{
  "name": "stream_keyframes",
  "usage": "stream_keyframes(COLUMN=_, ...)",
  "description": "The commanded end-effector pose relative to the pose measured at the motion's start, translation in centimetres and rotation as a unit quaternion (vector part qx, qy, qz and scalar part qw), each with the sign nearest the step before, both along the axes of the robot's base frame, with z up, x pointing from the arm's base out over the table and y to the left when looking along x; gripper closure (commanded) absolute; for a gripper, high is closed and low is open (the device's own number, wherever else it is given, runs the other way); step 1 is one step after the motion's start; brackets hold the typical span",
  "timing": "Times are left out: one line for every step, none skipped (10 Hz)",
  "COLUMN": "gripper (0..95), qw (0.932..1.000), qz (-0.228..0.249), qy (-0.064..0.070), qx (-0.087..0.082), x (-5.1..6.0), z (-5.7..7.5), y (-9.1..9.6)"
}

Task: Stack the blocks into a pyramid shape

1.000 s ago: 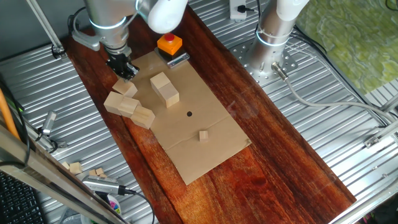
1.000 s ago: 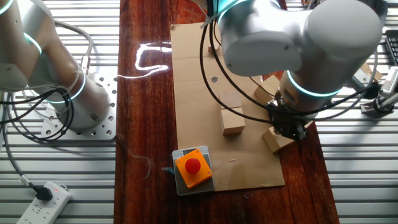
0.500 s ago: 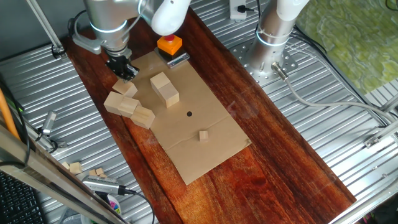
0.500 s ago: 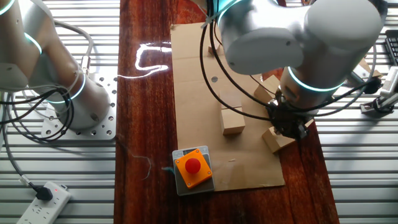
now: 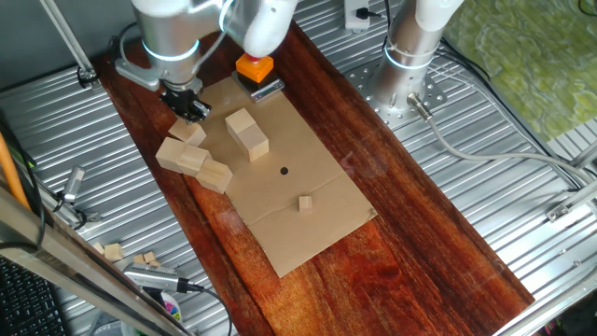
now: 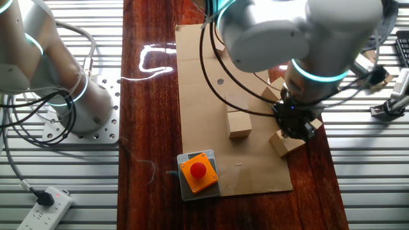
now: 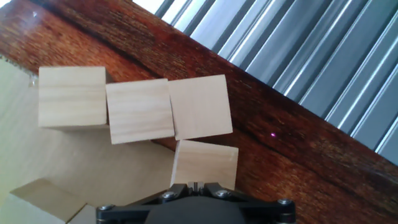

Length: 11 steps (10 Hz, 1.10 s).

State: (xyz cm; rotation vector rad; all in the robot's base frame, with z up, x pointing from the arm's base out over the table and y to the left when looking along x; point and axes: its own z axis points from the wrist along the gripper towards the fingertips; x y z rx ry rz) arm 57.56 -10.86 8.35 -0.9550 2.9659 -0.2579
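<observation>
Several pale wooden blocks lie at the left edge of the cardboard sheet (image 5: 308,201). In the hand view three blocks sit in a touching row (image 7: 139,111), and a fourth block (image 7: 205,163) lies just below the row. My gripper (image 7: 196,185) hovers right over that fourth block, with its jaws shut together and nothing between them. From the fixed view, the gripper (image 5: 187,105) hangs above the farthest block of that group. Two more blocks (image 5: 247,133) lie end to end on the cardboard. All the blocks lie flat, none on top of another.
An orange block with a red button (image 5: 254,65) stands at the far end of the cardboard. A tiny wooden cube (image 5: 305,203) rests near its front. A second arm's base (image 5: 406,65) stands to the right. Ribbed metal surfaces flank the dark wooden board (image 5: 392,233).
The arm's upper links have swung slightly to the right, while the gripper stays over the same block. The blocks have not moved.
</observation>
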Motion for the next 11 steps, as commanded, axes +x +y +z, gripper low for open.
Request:
stream_keyframes(gripper=95.0, qw=0.9998, qz=-0.008, qy=-0.011, qx=-0.015, x=-0.1, z=0.1, y=-0.1)
stream_keyframes(gripper=95.0, qw=0.9997, qz=-0.009, qy=-0.013, qx=-0.019, x=-0.1, z=0.1, y=-0.1)
stream_keyframes(gripper=95.0, qw=0.9997, qz=-0.008, qy=-0.014, qx=-0.020, x=-0.1, z=0.1, y=-0.1)
stream_keyframes(gripper=95.0, qw=0.9997, qz=0.000, qy=-0.014, qx=-0.020, x=-0.1, z=0.1, y=-0.1)
stream_keyframes(gripper=95.0, qw=0.9997, qz=0.005, qy=-0.017, qx=-0.016, x=-0.1, z=0.1, y=-0.1)
stream_keyframes(gripper=95.0, qw=0.9998, qz=0.004, qy=-0.018, qx=-0.011, x=-0.1, z=0.1, y=-0.1)
stream_keyframes(gripper=95.0, qw=0.9998, qz=0.012, qy=-0.018, qx=-0.004, x=-0.1, z=0.1, y=-0.1)
stream_keyframes(gripper=76.0, qw=0.9997, qz=0.020, qy=-0.017, qx=0.006, x=-0.1, z=0.1, y=-0.1)
stream_keyframes(gripper=57.0, qw=0.9995, qz=0.028, qy=-0.014, qx=0.008, x=0.0, z=0.3, y=-0.1)
stream_keyframes(gripper=38.0, qw=0.9993, qz=0.036, qy=-0.007, qx=0.007, x=0.7, z=1.0, y=-0.2)
stream_keyframes(gripper=19.0, qw=0.9988, qz=0.049, qy=-0.004, qx=0.008, x=1.5, z=1.3, y=-0.4)
